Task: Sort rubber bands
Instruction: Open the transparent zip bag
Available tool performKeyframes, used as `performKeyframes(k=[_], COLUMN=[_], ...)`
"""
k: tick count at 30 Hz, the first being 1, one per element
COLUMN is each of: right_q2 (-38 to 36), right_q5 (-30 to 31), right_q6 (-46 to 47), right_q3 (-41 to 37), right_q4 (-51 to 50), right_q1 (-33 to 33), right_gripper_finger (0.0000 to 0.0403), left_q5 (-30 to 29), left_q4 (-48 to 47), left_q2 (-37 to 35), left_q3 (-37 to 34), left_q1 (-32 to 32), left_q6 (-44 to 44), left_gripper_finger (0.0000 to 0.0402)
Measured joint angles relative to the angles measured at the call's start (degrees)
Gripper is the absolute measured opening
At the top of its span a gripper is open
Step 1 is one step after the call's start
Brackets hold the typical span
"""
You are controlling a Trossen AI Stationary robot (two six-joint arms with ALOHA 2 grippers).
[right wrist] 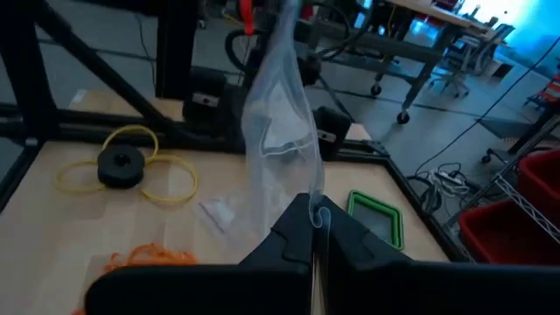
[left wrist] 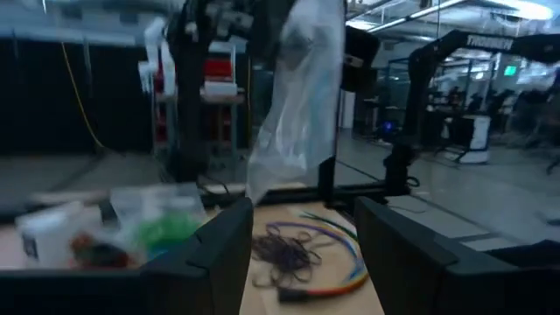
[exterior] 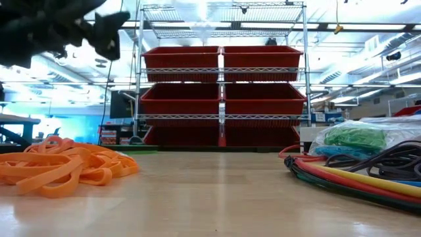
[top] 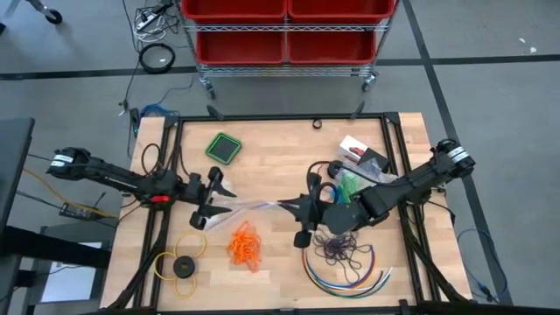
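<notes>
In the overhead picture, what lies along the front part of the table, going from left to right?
Yellow ring with a black disc → orange rubber bands → dark purple rubber bands, lying inside the curve of the coloured cables.

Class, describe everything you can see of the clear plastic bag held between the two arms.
The clear plastic bag is thin, see-through film, crinkled and looking empty. It hangs stretched above the wooden table, between the two arms, over the gap beside the orange rubber bands. The right gripper is shut on one edge, pinching the film between its fingertips. The left gripper is at the other end with jaws apart; the bag hangs just ahead of them in its wrist view, and whether they touch it is unclear.
</notes>
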Motion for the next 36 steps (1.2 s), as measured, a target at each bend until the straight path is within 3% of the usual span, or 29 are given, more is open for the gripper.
performKeyframes(k=[6, 15, 19, 24, 32, 36], right_q2=[-1.2, -2.3, -2.3, -2.3, -2.3, -2.3], right_q5=[-0.9, -2.3, -4.0, -4.0, -3.9, -3.7], right_q6=[-0.8, 0.0, 0.0, 0.0, 0.5, 0.5], right_q3=[0.0, 0.0, 0.0, 0.0, 0.0, 0.0], right_q4=[1.8, 2.3, 3.1, 3.1, 2.8, 2.7], right_q1=[-1.9, -3.8, -4.3, -4.4, -4.4, -4.4], right_gripper_finger=[0.0, 0.0, 0.0, 0.0, 0.0, 0.0], left_q5=[-11.6, -11.9, -16.2, -14.1, -6.8, -6.9], left_q4=[4.3, 15.7, 21.4, 27.0, 25.7, 24.4], left_q2=[1.5, 10.5, 15.2, 19.6, 22.9, 23.0], left_q3=[1.1, 1.1, 1.4, 4.2, 10.7, 11.3], left_q1=[-4.8, -5.5, -5.5, -5.5, -5.5, -5.4], left_q6=[8.8, 8.5, 8.1, 8.5, 8.5, 7.9], left_gripper_finger=[0.02, 0.0193, 0.0193, 0.0193, 0.0192, 0.0163])
